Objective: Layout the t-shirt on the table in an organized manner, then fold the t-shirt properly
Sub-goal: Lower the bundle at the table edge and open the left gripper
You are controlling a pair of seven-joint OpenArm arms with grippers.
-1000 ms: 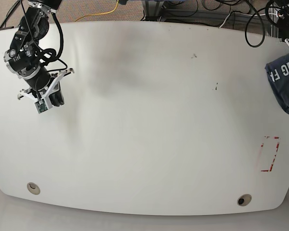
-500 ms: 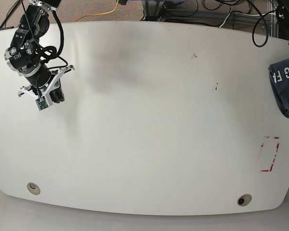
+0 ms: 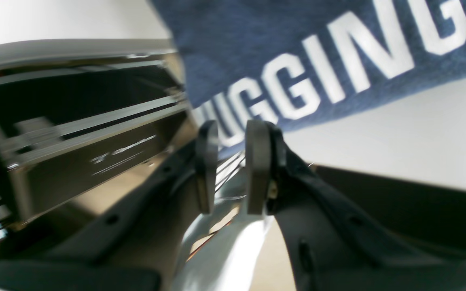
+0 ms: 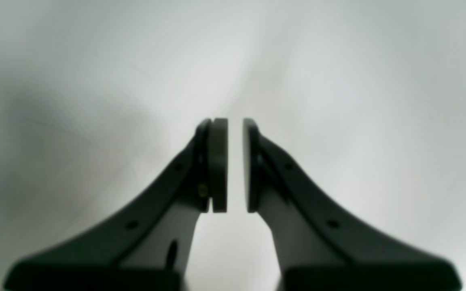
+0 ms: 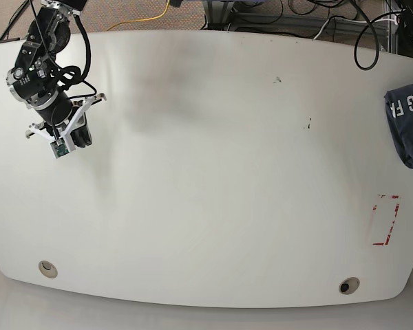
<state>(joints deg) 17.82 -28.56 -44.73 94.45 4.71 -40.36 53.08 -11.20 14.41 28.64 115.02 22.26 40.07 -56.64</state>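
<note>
A: Where is the shirt being kept?

B: It is being seen bunched at the far edge of the table, on the left arm's side, partly out of the base view. White lettering is showing on it.

A: Is it being gripped?

B: The left pincer is being shown with its pads near together and a narrow gap between them, fabric lying just at the tips; whether cloth is being pinched cannot be told. The right pincer is being held nearly closed on nothing, over bare table.

A: How is the cloth being judged to handle?

B: As soft, light and limp: it is being expected to sag and crease, not slip. A hem or shoulder seam is being judged the best hold, one per pincer, so it is being spread flat.
</note>
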